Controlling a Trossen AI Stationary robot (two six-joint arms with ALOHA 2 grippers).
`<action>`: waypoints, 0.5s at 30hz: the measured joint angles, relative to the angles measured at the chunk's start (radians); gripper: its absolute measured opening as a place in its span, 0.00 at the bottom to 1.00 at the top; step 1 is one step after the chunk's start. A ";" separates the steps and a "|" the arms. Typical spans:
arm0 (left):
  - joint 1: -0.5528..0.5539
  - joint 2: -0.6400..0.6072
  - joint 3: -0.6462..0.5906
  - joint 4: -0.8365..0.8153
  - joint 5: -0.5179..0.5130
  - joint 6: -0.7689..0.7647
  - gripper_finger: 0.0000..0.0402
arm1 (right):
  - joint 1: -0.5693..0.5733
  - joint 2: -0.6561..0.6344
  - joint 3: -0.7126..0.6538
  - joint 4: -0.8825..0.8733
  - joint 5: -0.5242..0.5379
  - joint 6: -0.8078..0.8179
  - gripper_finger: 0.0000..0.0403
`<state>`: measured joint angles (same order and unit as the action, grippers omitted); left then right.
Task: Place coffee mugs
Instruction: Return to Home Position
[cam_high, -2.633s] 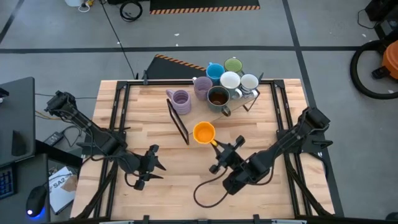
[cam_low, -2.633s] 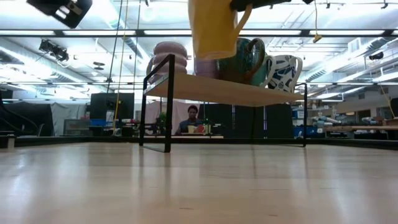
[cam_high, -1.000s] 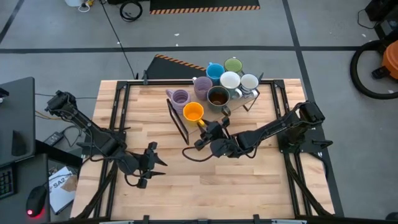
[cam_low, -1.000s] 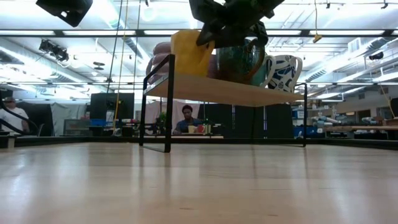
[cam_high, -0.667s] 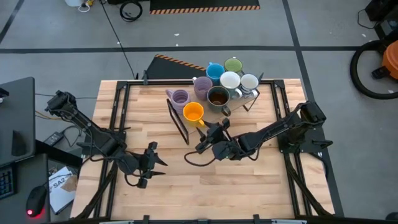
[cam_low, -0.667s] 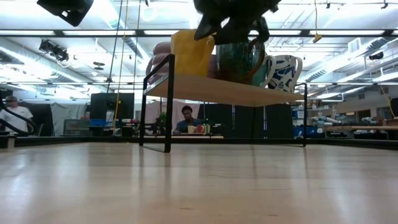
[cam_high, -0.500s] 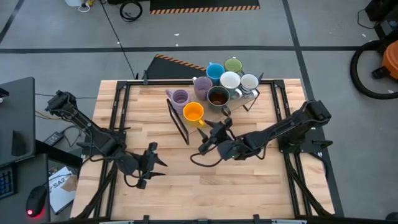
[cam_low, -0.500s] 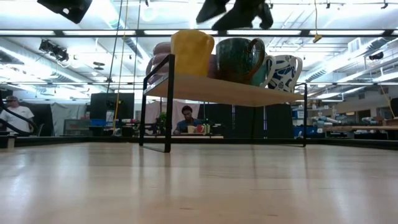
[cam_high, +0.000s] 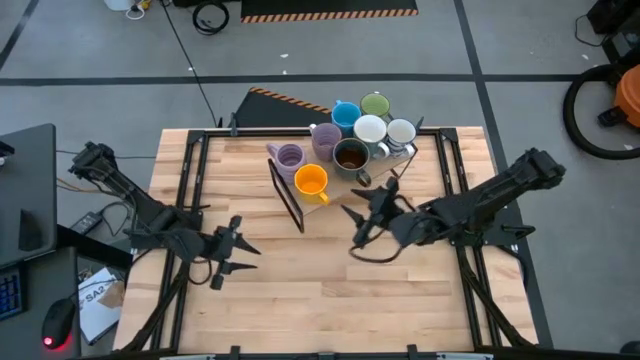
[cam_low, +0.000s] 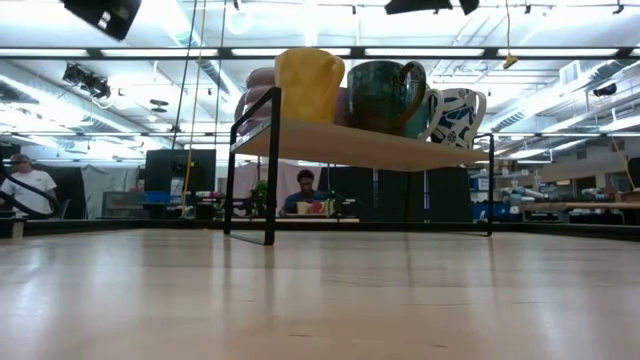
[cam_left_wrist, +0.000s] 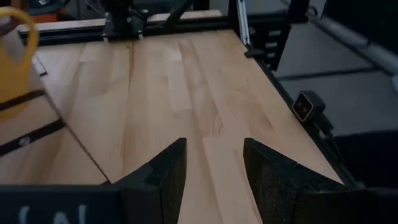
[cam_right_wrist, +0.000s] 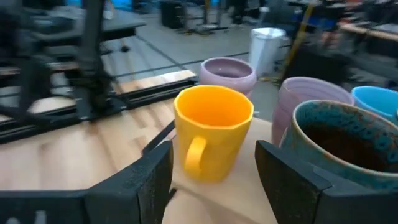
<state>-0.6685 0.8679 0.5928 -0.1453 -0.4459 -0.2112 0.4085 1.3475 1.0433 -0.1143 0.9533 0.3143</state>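
- Up and left of your right gripper (cam_high: 356, 227) in the high view, the orange mug (cam_high: 311, 181) is standing upright on the shelf (cam_low: 350, 146). Its handle is pointing back toward the gripper, with a clear gap between them.
- Your right gripper is hovering with its fingers spread wide, gripping nothing.
- Your left gripper (cam_high: 238, 251) is hanging at lower left, also spread and empty, well apart from the shelf, so the right arm is the nearer 1.
- 7 more mugs are crowding behind the orange 1: the dark mug (cam_high: 350, 157), 2 lavender mugs (cam_high: 289, 157), and blue, green, white and pale ones.
- No mug is lying on the table (cam_high: 300, 295), so you are probably only backing out toward the right. Mind that handle.
- Beyond the table, a person (cam_low: 305, 191) is sitting in the room.
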 joint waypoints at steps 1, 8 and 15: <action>0.000 -0.025 -0.020 0.009 -0.002 -0.009 0.41 | 0.003 -0.033 -0.023 0.000 -0.025 -0.001 0.58; 0.000 -0.162 -0.109 0.037 -0.007 -0.026 0.41 | 0.003 -0.281 -0.256 0.108 -0.144 -0.030 0.58; 0.001 -0.283 -0.194 0.083 -0.014 -0.037 0.41 | 0.002 -0.530 -0.551 0.364 -0.150 -0.076 0.56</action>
<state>-0.6675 0.5846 0.3988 -0.0626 -0.4599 -0.2485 0.4107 0.8178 0.4928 0.2496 0.8030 0.2386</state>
